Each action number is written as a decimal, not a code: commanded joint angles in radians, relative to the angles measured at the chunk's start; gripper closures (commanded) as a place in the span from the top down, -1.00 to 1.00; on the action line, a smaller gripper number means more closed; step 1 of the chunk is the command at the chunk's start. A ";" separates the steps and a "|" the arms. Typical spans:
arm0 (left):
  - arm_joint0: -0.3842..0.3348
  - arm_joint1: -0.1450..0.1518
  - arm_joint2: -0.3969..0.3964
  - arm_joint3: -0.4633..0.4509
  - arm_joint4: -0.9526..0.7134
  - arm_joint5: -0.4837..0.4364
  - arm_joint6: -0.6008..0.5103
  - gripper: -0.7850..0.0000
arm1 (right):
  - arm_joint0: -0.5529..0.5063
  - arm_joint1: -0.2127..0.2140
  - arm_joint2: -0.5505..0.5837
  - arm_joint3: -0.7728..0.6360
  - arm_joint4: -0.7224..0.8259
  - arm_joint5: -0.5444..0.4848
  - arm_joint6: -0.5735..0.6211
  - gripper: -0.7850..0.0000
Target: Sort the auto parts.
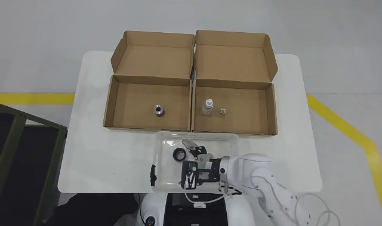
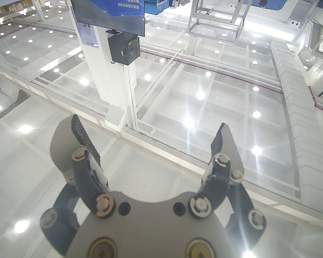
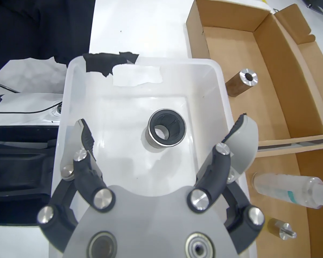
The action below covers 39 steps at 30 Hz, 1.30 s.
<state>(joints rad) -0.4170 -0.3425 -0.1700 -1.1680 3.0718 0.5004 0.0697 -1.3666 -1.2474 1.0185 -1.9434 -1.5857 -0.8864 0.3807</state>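
- right gripper (image 3: 162, 121) spread wide above bearing ring (image 3: 165, 132) in clear bin (image 3: 218, 81); descending off-centre could snag the bin wall or knock the ring aside
- left gripper (image 2: 148, 123) open, empty

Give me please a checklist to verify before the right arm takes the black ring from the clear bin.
1. Is the right gripper open and empty: ok, jaws wide apart.
2. Is the black ring free to grasp: ok, it stands alone on end in the clear bin, in line between the fingers.
3. Height of the gripper above the ring: cannot tell.
4. Are the boxes open: ok; one box holds a metal cylinder, the other box a bottle and a small metal part.
5. Which box suits the ring: cannot tell.
6. Is the left gripper out of the way: ok, open, pointing at the ceiling.
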 commanded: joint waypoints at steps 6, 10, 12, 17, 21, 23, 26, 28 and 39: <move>0.000 0.000 0.000 0.000 0.000 0.000 0.000 1.00 | 0.013 0.006 -0.006 0.039 -0.011 0.007 -0.022 1.00; 0.000 0.000 0.000 0.000 0.000 0.000 0.000 1.00 | 0.031 0.006 -0.019 0.068 -0.006 0.023 -0.024 1.00; 0.000 0.000 0.000 0.000 0.000 0.000 0.000 1.00 | 0.045 0.004 -0.031 0.091 -0.003 0.037 -0.017 1.00; 0.000 0.000 0.000 0.000 0.000 0.000 0.000 1.00 | 0.076 -0.001 -0.059 0.139 0.000 0.064 -0.001 0.84; 0.000 0.000 0.000 0.000 0.000 0.000 0.000 1.00 | 0.096 -0.004 -0.073 0.164 0.009 0.083 0.005 0.71; 0.000 0.000 0.000 0.000 0.000 0.000 0.000 1.00 | 0.109 -0.006 -0.080 0.178 0.015 0.092 0.008 0.65; 0.000 0.000 0.000 0.000 0.000 0.000 0.000 1.00 | 0.124 -0.009 -0.093 0.193 0.025 0.098 0.020 0.61; 0.000 0.000 0.000 0.000 0.000 0.000 0.000 1.00 | 0.130 -0.009 -0.099 0.192 0.030 0.099 0.028 0.59; 0.000 0.000 0.000 0.000 0.000 0.000 0.000 1.00 | 0.160 -0.011 -0.118 0.181 0.060 0.113 0.107 0.29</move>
<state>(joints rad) -0.4170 -0.3425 -0.1700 -1.1680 3.0718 0.5004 0.0697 -1.2085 -1.2588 0.9012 -1.7628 -1.5281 -0.7747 0.4839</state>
